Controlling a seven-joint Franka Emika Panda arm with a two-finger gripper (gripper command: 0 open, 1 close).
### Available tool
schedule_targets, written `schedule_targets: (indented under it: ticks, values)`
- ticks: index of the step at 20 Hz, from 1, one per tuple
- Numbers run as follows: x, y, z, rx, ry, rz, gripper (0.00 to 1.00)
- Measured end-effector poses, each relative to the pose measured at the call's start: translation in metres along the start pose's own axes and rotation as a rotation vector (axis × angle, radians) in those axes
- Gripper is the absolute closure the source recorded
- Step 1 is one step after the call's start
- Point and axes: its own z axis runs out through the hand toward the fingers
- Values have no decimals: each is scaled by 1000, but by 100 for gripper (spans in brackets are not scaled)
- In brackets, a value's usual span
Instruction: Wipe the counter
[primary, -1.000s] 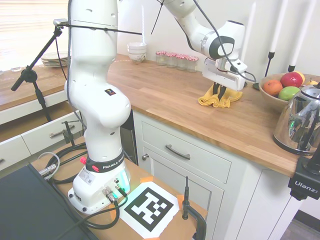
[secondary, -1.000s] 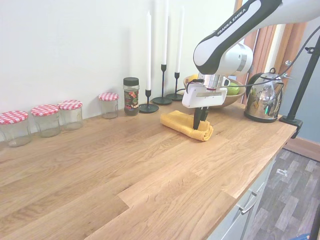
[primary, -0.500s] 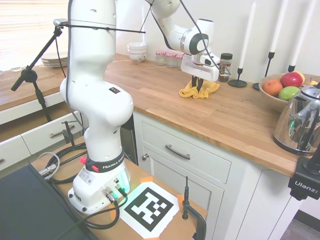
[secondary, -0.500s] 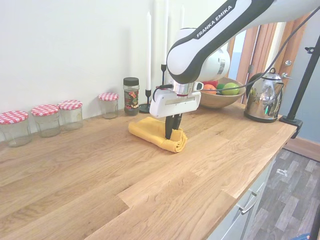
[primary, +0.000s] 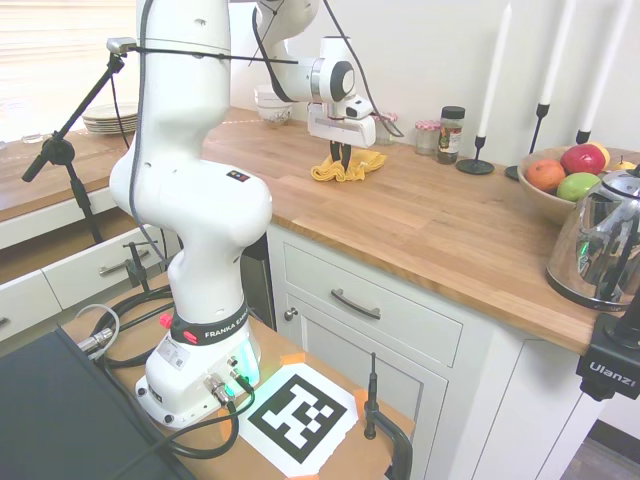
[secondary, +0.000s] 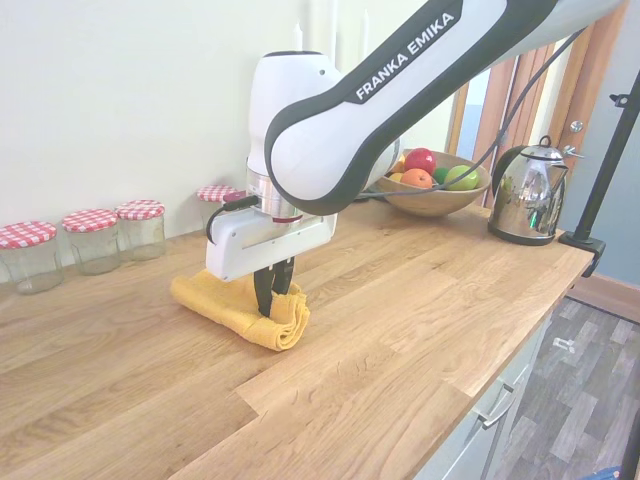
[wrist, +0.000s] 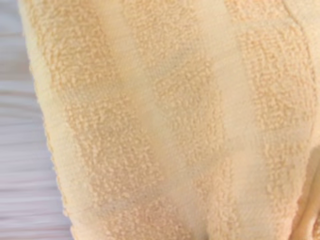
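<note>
Pinching a folded yellow towel (secondary: 240, 309), the end effector (secondary: 272, 305) presses it onto the counter (secondary: 400, 300); a wooden bowl (secondary: 430, 195) nearby holds apples and an orange.

Wrist view: yellow cloth (wrist: 165, 120) fills it, cut off at three edges, weave soft-focus. Second exterior: arm hides the candlesticks and part of the fruit bowl (secondary: 436, 196). First exterior: kettle (primary: 603, 245) clipped at right edge.
</note>
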Motion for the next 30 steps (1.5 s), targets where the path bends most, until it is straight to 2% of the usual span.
schedule_targets:
  ticks: [9,17,20,23,30]
  values:
    - [-55,-40,-1,-3,30,-62,100]
    - [-52,-39,-2,0,15,-42,100]
    - [-39,-32,-2,8,-14,-22,100]
    - [-6,-11,-1,9,-31,0,100]
    - [92,76,0,10,-58,57,100]
